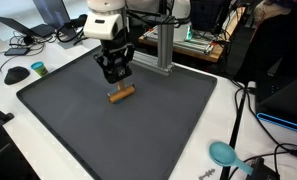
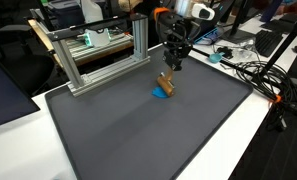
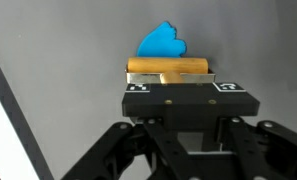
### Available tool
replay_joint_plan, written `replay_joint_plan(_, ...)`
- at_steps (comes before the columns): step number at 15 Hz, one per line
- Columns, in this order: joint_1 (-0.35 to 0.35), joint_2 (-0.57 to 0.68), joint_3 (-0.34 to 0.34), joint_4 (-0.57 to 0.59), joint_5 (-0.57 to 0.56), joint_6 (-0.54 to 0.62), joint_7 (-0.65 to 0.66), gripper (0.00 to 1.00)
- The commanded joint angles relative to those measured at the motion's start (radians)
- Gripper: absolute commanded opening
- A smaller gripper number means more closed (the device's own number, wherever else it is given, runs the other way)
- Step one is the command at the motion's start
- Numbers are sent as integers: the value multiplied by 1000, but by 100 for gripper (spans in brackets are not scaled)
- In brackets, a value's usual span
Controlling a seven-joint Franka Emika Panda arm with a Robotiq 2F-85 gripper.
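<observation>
gripper (image 1: 116, 77) holds a wooden roller by its handle beside a blue piece (image 2: 162, 94) on the mat (image 1: 138, 130), jaws partly closed.

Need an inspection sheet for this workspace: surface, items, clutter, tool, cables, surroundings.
Surface: dark grey mat on a white table.
Items: wooden cylinder held above the mat; blue shaped piece right beside it, touching or not I cannot tell.
Clutter: teal round object on the table off the mat; dark object and a small teal object near the far corner.
Tool: tool gripping the wooden cylinder by its handle, partly closed on it.
Cables: black cables along the table edge; more cables past the mat.
Surroundings: aluminium frame at the mat's edge; laptop behind.
</observation>
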Motion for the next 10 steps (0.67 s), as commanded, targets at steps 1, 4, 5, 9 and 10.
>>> replay_joint_plan(1,-31,4,30,2,126,3,-30,22)
replay_joint_plan(4,-44,-63,21,-19,214,33,32,22)
replay_joint_plan(5,-43,-84,13,-27,233,44,68,22)
replay_joint_plan(9,-27,-195,-34,-49,204,31,262,22)
replay_joint_plan(10,-23,-219,-43,-49,195,23,318,22)
